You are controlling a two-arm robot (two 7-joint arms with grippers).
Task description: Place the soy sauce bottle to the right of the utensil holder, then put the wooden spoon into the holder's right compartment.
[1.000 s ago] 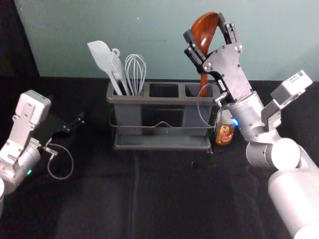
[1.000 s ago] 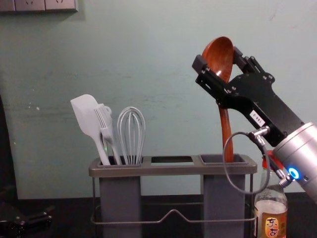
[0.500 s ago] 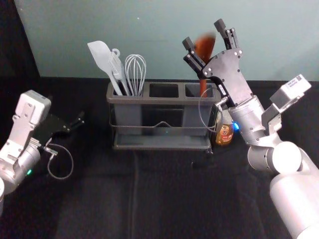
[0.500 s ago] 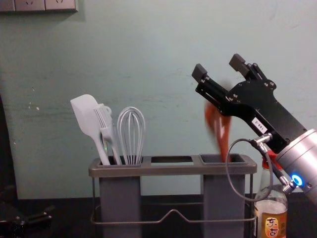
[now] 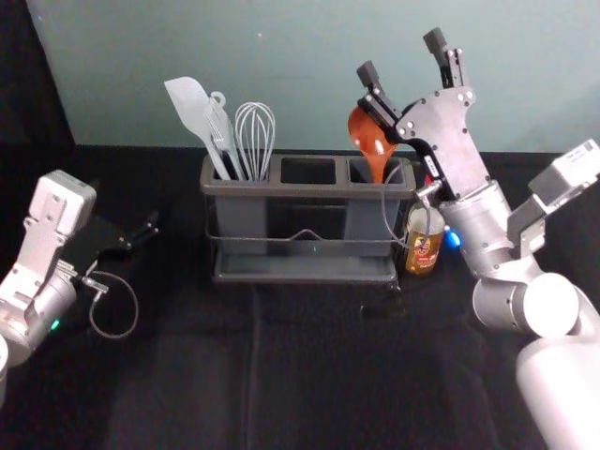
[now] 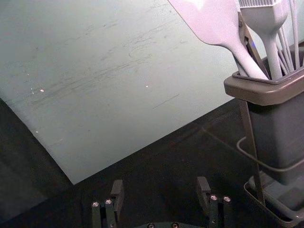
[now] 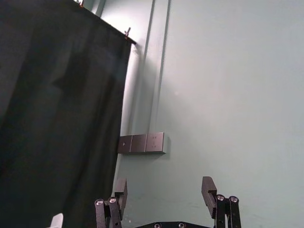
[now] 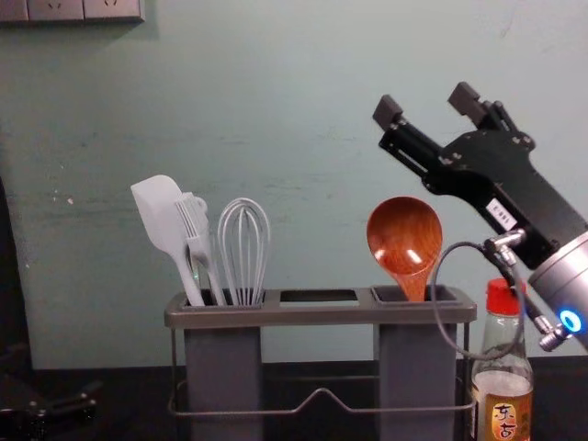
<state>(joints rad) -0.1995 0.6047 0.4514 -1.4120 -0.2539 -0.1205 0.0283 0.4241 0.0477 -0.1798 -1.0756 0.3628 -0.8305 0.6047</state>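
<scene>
Black fingers of the right gripper (image 8: 426, 103) stand well apart, holding nothing. Below them we see the wooden spoon (image 8: 404, 234), bowl up, its handle in the right compartment (image 8: 416, 367) of the utensil holder (image 8: 317, 314). Lower still, right of the holder, stands the soy sauce bottle (image 8: 503, 390). Far leftward, the left gripper (image 6: 160, 186) is parked, fingers apart. We judge both placements complete, leaving only the right gripper's withdrawal.

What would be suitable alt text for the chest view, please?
A wooden spoon stands in the right compartment of a grey utensil holder, below the robot's open right end effector. A spatula, brush and whisk share the left compartment; a soy sauce bottle stands right of the holder. The left end effector is at the lower left.
</scene>
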